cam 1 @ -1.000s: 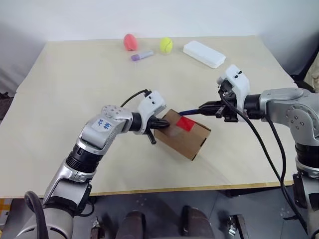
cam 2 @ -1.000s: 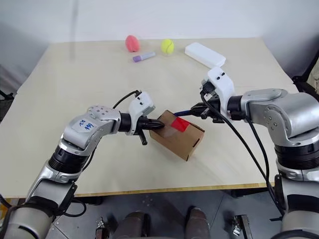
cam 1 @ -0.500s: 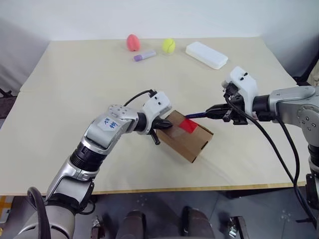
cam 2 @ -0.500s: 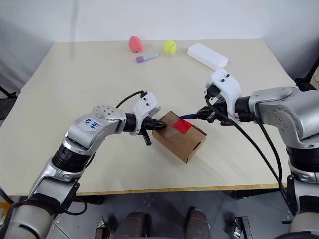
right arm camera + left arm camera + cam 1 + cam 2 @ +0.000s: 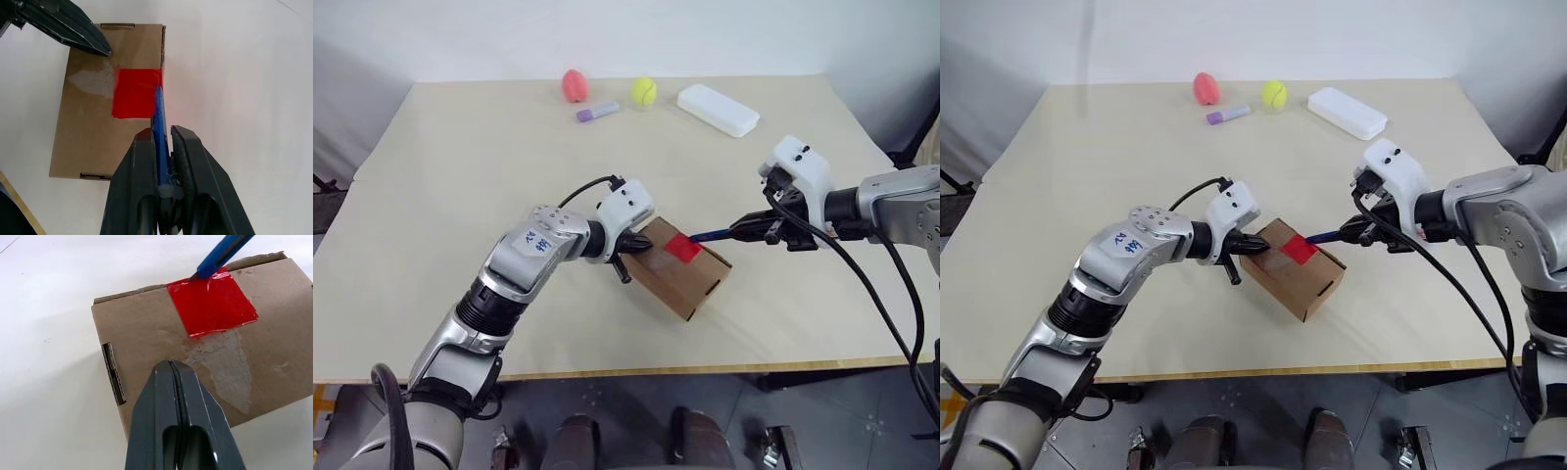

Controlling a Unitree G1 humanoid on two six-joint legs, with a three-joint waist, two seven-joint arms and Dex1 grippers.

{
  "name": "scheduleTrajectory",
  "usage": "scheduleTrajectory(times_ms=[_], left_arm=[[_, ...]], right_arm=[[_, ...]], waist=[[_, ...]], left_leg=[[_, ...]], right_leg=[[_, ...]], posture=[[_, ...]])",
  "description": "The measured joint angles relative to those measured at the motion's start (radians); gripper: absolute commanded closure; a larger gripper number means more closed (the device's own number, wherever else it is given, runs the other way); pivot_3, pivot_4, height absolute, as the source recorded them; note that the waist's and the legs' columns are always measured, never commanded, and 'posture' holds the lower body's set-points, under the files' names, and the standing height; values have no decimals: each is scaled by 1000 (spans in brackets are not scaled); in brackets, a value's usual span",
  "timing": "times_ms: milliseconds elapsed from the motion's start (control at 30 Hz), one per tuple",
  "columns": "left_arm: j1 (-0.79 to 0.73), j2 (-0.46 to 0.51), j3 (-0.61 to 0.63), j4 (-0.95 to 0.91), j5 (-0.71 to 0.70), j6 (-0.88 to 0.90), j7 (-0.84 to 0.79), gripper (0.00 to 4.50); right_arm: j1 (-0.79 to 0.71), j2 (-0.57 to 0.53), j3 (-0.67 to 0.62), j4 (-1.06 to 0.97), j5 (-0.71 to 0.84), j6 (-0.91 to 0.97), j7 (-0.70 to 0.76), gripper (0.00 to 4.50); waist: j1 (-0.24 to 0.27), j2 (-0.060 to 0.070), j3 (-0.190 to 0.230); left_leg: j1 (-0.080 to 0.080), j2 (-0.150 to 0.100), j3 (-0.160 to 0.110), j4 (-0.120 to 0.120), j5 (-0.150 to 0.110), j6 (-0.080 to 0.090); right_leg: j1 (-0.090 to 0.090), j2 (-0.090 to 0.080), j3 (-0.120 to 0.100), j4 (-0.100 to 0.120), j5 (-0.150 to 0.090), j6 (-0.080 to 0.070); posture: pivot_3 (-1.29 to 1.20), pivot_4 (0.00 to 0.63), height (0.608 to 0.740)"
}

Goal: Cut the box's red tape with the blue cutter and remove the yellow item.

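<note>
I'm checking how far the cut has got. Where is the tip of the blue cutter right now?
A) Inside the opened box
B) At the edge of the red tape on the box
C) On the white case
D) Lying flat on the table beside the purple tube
B: the blue cutter, clamped in the right pincer, has its tip at the edge of the red tape on the still-closed box.
</note>
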Motion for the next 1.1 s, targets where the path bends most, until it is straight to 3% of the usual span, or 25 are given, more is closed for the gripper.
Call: scheduleTrajectory(times_ms=[200,433,667,767,900,1000,1100], left_arm=[[-7,-8,0,15,1,1,1,4500],[-11,-11,1,30,2,0,0,4500],[-13,-11,1,36,7,-10,0,4500],[-13,-10,-1,41,8,-21,-1,4500],[-14,-4,0,67,8,-64,-29,4500],[-14,15,2,78,8,-82,-58,4500],[-13,35,18,82,2,-99,-101,4500]], right_arm=[[17,-16,0,-15,1,0,2,4337],[86,-121,-16,-33,33,11,44,4337],[136,-154,-127,-58,75,26,45,4337],[134,-139,-219,-58,97,25,36,4337],[164,-78,-434,0,115,-35,12,4337],[302,-25,-505,65,76,-174,7,4337],[510,90,-493,178,-10,-380,6,4337]], waist=[[1,-1,-2],[-1,-2,-2],[-1,-2,-2],[0,-2,-2],[1,-3,-3],[-1,-8,-5],[-6,-6,-4]], left_leg=[[0,0,0,0,0,0],[1,0,0,0,0,0],[1,0,0,1,0,0],[1,0,0,1,0,1],[1,0,0,1,0,1],[1,0,1,0,0,1],[1,0,2,0,0,1]], right_leg=[[1,0,0,0,0,0],[2,0,0,-1,1,0],[2,0,0,-1,1,0],[2,0,0,-2,2,0],[2,0,0,-2,2,0],[3,0,0,-3,2,0],[3,0,1,-3,2,1]], posture=[[0,150,740],[0,150,740],[0,150,740],[0,150,740],[0,150,740],[0,150,740],[0,150,740]])
